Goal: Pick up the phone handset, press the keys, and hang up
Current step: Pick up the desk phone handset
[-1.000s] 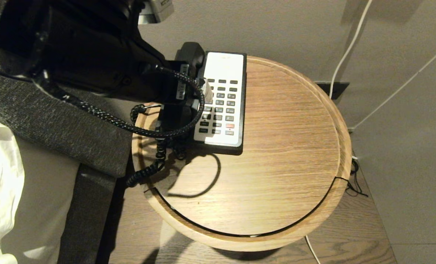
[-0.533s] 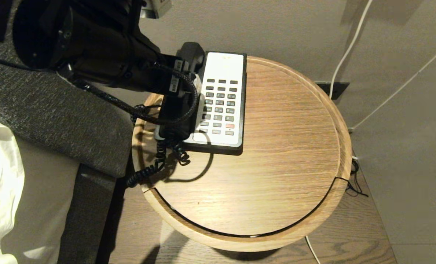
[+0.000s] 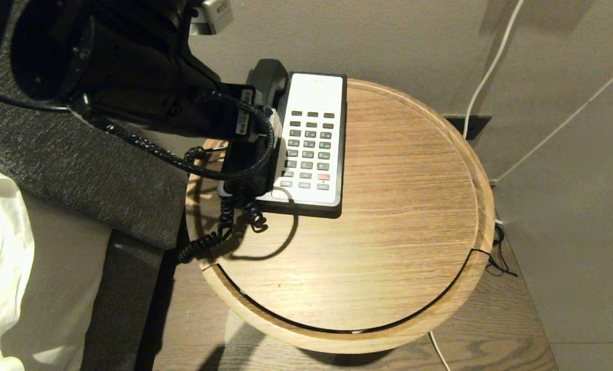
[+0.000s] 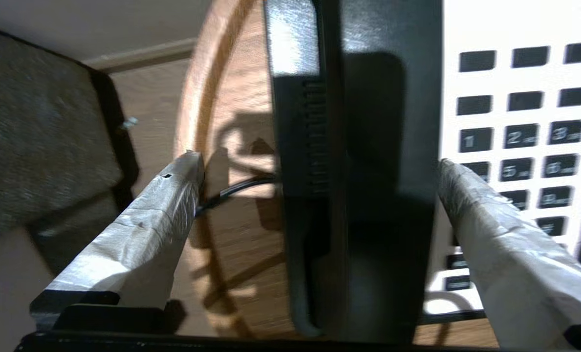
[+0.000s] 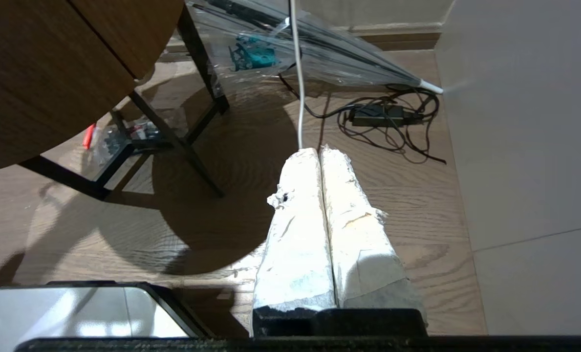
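Left gripper (image 4: 319, 181) hangs over the phone with its two taped fingers (image 4: 139, 230) spread wide apart, and nothing is clamped between them. Between the fingers lies the phone handset (image 4: 363, 161), a long glossy black piece that sits in its cradle on the phone base (image 3: 306, 208). One finger stands on the outer side of the handset, over the bare wood of the round wooden table (image 3: 388, 247); the other finger stands on the inner side, over the white faceplate. From these views I cannot tell whether the fingers touch the handset or only stand beside it.

Just beyond the inner finger are the keys (image 4: 529, 137), rows of dark buttons with digits on them; in the head view one red key shows in the lower rows. Below the gripper, at the near end of the handset, the black coiled cord (image 3: 218, 226) hangs down over the table edge. On the outer side of the gripper is a grey upholstered surface (image 3: 79, 170).

Right gripper (image 5: 322, 156) is parked low, well apart from the phone, with its taped fingers pressed together and holding nothing. Under it is the wooden floor (image 5: 251, 146), and ahead of it lie a white cable (image 5: 297, 73) and a black power adapter (image 5: 376, 116) with its wires.
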`<state>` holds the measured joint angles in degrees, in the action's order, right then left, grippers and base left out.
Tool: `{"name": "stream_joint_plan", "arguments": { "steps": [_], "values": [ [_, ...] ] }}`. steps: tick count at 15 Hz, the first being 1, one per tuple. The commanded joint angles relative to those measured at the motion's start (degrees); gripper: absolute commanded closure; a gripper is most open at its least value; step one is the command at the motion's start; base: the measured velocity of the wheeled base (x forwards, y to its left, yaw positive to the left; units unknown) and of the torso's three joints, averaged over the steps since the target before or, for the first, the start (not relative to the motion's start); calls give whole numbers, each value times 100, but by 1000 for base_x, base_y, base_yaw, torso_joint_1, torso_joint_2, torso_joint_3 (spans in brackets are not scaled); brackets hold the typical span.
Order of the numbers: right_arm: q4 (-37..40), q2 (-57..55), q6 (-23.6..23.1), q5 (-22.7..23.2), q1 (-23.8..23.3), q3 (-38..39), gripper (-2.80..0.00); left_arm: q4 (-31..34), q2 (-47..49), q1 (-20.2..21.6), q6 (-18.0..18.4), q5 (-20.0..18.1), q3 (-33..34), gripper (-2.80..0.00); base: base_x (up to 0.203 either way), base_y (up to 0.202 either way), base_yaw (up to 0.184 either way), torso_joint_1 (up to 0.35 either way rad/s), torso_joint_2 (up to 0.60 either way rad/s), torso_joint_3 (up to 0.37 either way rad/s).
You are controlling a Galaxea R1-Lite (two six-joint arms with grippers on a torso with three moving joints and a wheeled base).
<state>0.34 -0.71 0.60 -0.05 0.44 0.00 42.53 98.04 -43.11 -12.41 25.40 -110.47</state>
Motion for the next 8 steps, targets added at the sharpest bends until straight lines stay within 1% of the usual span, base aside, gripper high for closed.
{"name": "stream_joint_plan", "arguments": {
  "steps": [1, 2, 8],
  "values": [
    [2, 0, 2, 5, 0, 0, 0, -29, -12, -46, -68, -82, 2, -280, 0, 0, 0, 0, 0, 0],
    [2, 0, 2, 5, 0, 0, 0, -61, -4, -49, -68, -140, 8, -280, 0, 0, 0, 0, 0, 0],
    [2, 0, 2, -4, 0, 0, 0, -61, 40, -49, 11, -88, 9, -280, 0, 0, 0, 0, 0, 0]
  ]
}}
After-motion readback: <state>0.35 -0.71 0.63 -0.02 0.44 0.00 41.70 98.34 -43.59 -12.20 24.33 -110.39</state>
